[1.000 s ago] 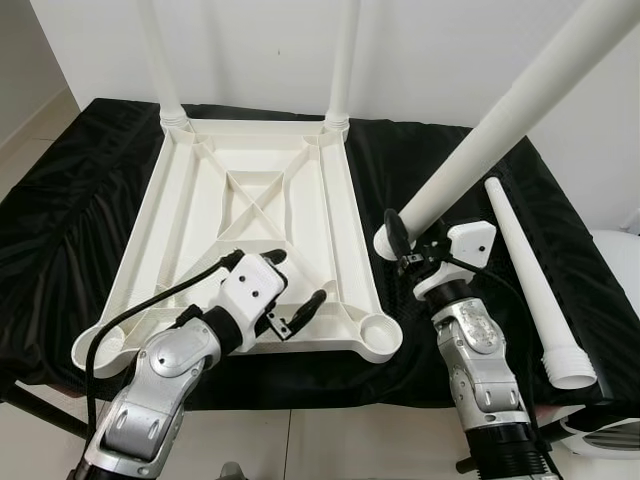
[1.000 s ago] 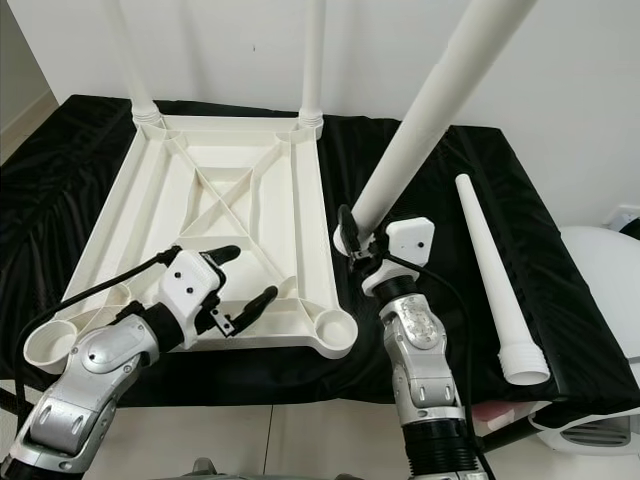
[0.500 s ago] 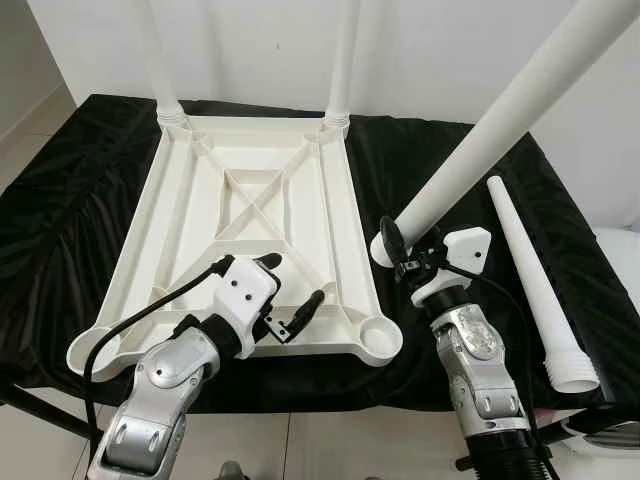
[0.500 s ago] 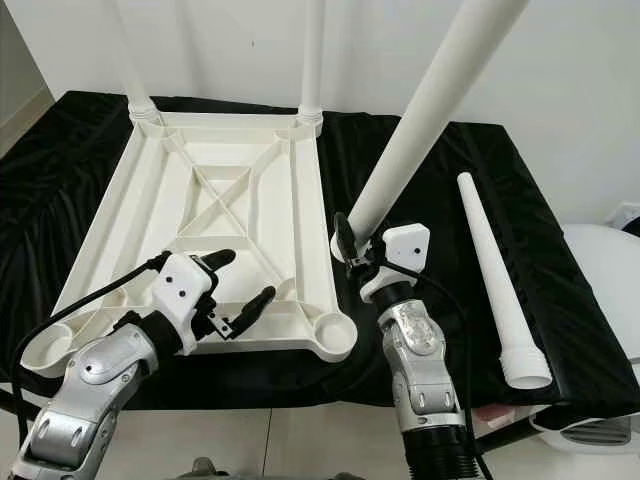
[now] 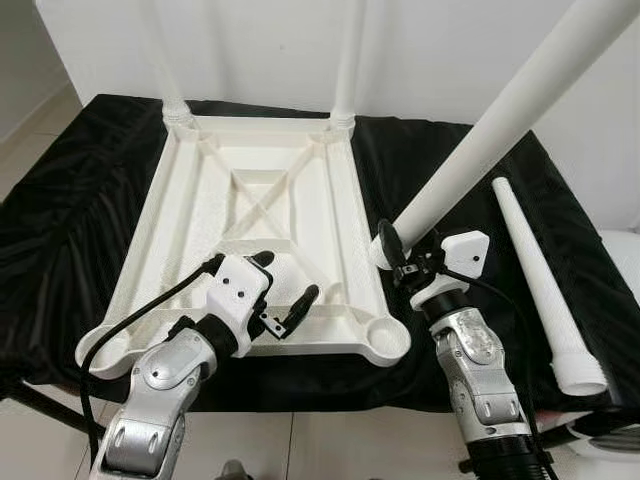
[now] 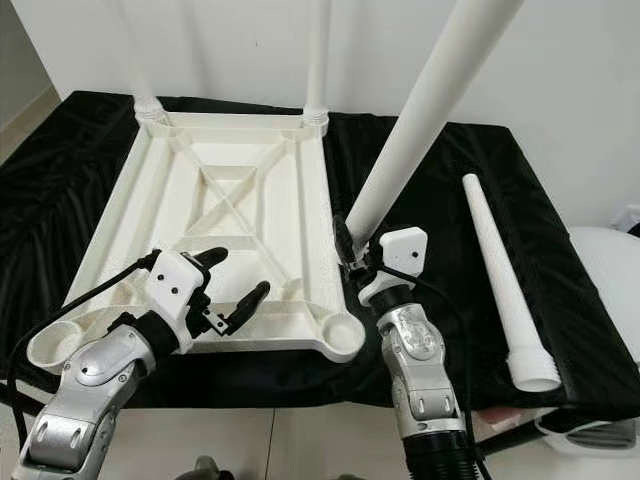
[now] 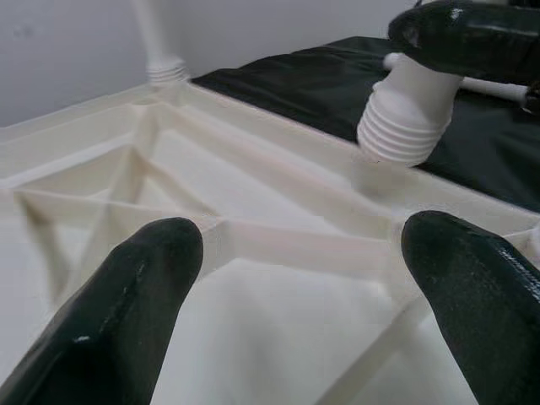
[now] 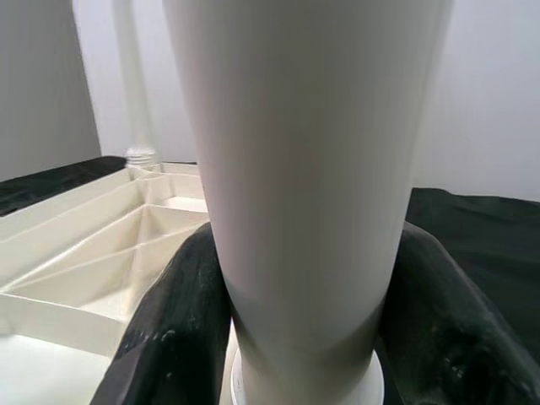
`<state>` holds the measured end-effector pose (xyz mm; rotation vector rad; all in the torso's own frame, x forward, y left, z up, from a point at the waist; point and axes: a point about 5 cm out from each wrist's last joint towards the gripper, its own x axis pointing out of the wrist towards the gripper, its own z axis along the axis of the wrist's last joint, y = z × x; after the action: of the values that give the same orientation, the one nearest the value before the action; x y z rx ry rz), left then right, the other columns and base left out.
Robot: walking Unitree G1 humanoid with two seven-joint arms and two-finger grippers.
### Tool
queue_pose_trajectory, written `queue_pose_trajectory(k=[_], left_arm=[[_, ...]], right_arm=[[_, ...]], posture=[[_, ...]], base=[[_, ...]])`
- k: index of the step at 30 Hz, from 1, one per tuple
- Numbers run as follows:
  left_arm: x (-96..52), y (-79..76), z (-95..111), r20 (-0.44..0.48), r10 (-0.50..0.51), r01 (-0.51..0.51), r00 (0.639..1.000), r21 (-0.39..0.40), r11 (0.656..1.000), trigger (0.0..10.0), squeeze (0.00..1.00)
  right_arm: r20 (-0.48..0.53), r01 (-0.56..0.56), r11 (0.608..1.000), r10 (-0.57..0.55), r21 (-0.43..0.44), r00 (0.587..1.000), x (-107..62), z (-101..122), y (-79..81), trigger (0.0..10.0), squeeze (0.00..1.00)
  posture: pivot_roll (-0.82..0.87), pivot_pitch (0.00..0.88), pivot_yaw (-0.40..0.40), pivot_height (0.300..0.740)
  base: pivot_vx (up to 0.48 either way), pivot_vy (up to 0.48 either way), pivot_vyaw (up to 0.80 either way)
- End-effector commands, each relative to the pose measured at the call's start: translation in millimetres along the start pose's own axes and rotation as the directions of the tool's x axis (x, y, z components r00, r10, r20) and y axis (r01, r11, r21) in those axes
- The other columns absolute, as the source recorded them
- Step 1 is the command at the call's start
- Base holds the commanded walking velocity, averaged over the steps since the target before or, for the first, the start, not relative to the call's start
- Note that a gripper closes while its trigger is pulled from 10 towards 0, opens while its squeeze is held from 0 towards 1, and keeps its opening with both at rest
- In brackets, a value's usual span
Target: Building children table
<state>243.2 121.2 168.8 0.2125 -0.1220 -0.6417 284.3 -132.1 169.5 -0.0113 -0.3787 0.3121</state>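
Note:
A white table top point(image 5: 355, 230) lies upside down on the black cloth. Two white legs point(image 5: 348, 60) stand screwed into its far corners. My right gripper point(image 5: 400, 250) is shut on a third white leg point(image 5: 480, 150), held tilted up to the right. Its threaded end point(image 7: 409, 118) hovers just over the top's right rim, short of the near right socket point(image 5: 383, 335). My left gripper point(image 5: 286, 276) hangs open over the near part of the table top, nothing between its fingers point(image 7: 126, 312). The right wrist view shows both black fingers point(image 8: 177, 329) pressed against the leg point(image 8: 304, 169).
A fourth white leg point(image 5: 535, 270) lies loose on the black cloth point(image 5: 60, 200) to the right, wide threaded end toward me. The near left socket point(image 5: 100, 350) stands bare. A white appliance point(image 5: 615, 440) sits on the floor at the right, past the cloth's edge. A white wall rises behind.
My left gripper has drifted slightly to the left over the table top, still open. The right gripper and its leg have barely moved.

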Motion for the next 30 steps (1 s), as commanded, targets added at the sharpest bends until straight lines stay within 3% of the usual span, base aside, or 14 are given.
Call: queue_pose_trajectory(k=[1, 4, 21, 30], left_arm=[[-2.5, 7.2, -1.8, -0.017, 0.146, -0.147, 0.989, -0.004, 0.989, 10.0, 0.00], [-2.9, 7.4, -1.0, -0.015, 0.147, -0.147, 0.989, 0.001, 0.989, 10.0, 0.00], [-3.7, 8.0, 3.2, -0.007, 0.151, -0.151, 0.988, -0.009, 0.988, 10.0, 0.00], [-3.7, 10.6, 3.9, -0.008, 0.165, -0.165, 0.986, -0.016, 0.986, 10.0, 0.00]], right_arm=[[0.009, -0.006, 1.000, 0.006, -0.006, 1.000, 0.6, 1.8, 1.6, 10.0, 0.00], [0.008, -0.012, 1.000, 0.012, -0.011, 1.000, 0.7, 1.5, 2.9, 10.0, 0.00], [0.004, -0.019, 1.000, 0.019, -0.021, 1.000, 1.7, 0.1, 4.3, 10.0, 0.00], [0.002, -0.024, 0.999, 0.024, -0.028, 1.000, 2.9, -0.2, 5.0, 10.0, 0.00]], posture=[[0.02, 0.073, -0.020, 0.740], [0.02, 0.072, -0.019, 0.740], [0.03, 0.073, -0.021, 0.740], [0.03, 0.074, -0.024, 0.740]], base=[[0.000, 0.371, 0.00], [0.000, 0.358, 0.00], [0.000, 0.000, 0.00], [0.000, 0.420, 0.00]])
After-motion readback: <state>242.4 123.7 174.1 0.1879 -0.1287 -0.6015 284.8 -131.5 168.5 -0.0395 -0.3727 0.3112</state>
